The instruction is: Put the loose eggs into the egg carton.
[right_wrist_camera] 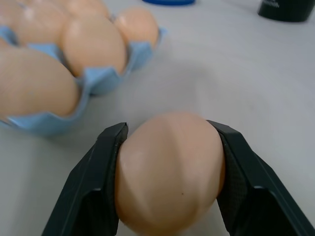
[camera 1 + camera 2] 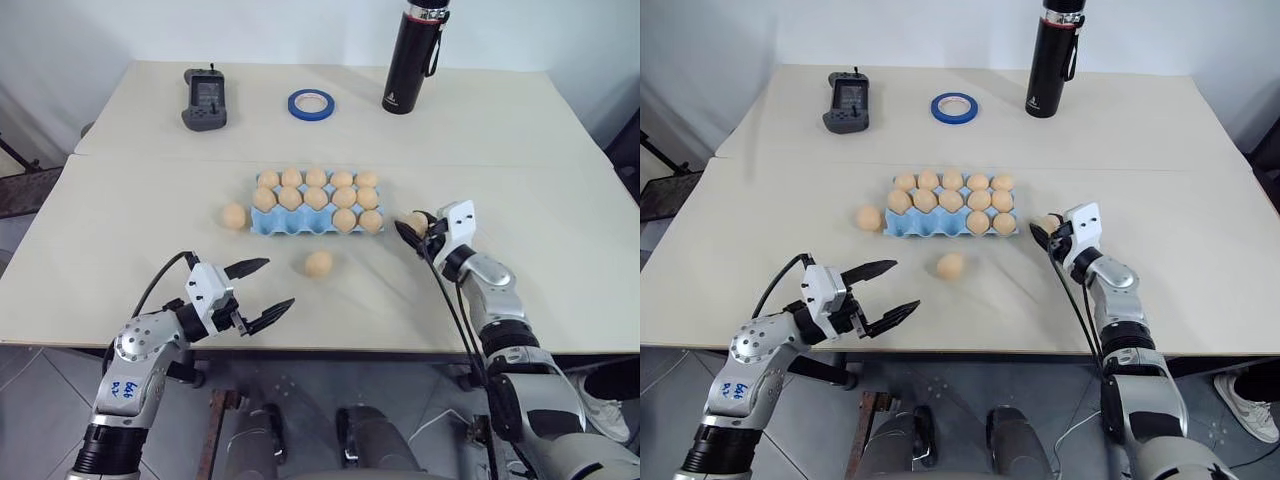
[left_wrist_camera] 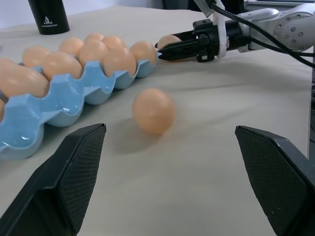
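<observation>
The light blue egg carton (image 2: 294, 229) lies mid-table with several tan eggs in its cups; the front row's left cups are bare. One loose egg (image 2: 233, 216) rests just left of the carton. Another loose egg (image 2: 319, 263) sits on the table in front of it, ahead of my left gripper (image 2: 279, 283), whose fingers stand wide open and empty. By the carton's front right corner, my right gripper (image 2: 411, 229) is shut on a third egg (image 1: 170, 172), held between both black fingers (image 1: 98, 187) low over the table.
A black bottle (image 2: 414, 58) stands at the back right. A blue tape ring (image 2: 311, 104) and a grey handheld controller (image 2: 205, 98) lie at the back. The table's front edge (image 2: 330, 348) runs just under both arms.
</observation>
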You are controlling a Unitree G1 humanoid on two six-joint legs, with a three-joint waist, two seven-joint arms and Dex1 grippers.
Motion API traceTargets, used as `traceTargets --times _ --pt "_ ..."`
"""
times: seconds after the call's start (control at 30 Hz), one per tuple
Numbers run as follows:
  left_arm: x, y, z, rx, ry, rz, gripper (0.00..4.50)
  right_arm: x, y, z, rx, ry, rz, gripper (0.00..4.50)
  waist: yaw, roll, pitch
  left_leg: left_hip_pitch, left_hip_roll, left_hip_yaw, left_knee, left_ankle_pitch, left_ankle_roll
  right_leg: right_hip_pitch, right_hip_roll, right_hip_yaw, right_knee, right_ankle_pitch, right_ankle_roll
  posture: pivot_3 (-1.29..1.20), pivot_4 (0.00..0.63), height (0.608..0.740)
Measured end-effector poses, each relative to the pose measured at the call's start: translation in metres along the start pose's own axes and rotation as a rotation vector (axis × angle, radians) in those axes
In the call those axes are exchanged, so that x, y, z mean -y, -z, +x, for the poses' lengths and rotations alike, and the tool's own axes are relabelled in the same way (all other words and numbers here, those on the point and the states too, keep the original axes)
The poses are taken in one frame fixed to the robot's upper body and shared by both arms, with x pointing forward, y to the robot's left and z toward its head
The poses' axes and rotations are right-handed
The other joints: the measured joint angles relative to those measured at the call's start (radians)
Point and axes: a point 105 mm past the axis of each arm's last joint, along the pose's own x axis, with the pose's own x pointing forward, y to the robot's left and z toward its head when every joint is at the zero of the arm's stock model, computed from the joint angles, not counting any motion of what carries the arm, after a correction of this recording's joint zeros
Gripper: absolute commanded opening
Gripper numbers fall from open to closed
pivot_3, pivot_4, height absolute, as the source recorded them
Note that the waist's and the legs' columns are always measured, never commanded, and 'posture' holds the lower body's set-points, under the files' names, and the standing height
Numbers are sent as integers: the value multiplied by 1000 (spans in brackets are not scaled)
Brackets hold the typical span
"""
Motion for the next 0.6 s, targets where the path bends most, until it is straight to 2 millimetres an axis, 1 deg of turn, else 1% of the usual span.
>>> traceTargets --times 0.03,0.07,0.1,0.13,0.2,0.33,0.4,0.47,0.53,0.6 --pt "-3 0 -4 -5 -19 3 4500 -4 -7 2 20 -22 -7 2057 -1 0 0 0 0 0 0 0 0 0 0 0 0 0 0 0 150 740" --pt "-6 3 -11 -19 -48 1 4500 -14 -18 6 55 -65 -13 2057 -6 0 0 0 1 0 -1 0 0 -1 0 1 0 0 0 0 150 740" --pt "-9 5 -17 -35 -75 0 4500 -27 -30 12 90 -115 -20 2057 -13 0 0 0 1 0 -2 0 0 -1 1 0 1 0 0 0 150 740" --pt "-11 6 -21 -43 -89 0 4500 -37 -39 16 112 -154 -26 2057 -14 0 0 0 1 0 -2 0 -1 -1 1 0 1 0 -1 0 150 740" --pt "-14 10 -30 -62 -124 -4 4500 -64 -56 27 155 -241 -25 2057 -17 0 0 0 2 0 -3 0 -1 -1 1 -1 1 -1 -1 0 150 740" --pt "-17 16 -46 -92 -182 -17 4500 -112 -75 48 175 -372 -7 2057 -21 0 0 0 1 0 -3 0 -2 -2 0 -1 1 -1 -2 0 150 740" --pt "-19 16 -50 -98 -206 -16 4500 -129 -84 58 189 -408 -18 2057 -22 0 0 0 1 0 -4 0 -2 -2 -1 -1 1 -1 -2 0 150 740" --pt "-21 16 -53 -100 -227 -14 4500 -139 -88 68 191 -413 -27 2057 -20 0 0 0 0 0 -5 0 -2 -2 -2 -2 0 -1 -2 0 150 740" --pt "-20 14 -54 -97 -234 -7 4500 -145 -84 76 175 -414 -29 2057 -21 0 0 0 0 0 -7 0 -2 -2 -2 -2 -2 -1 -2 0 150 740" --pt "-20 11 -53 -89 -238 2 4500 -148 -74 78 147 -418 -26 2783 -20 0 0 -1 -1 0 -9 0 -2 -2 -3 -2 -4 -1 -2 0 150 740"
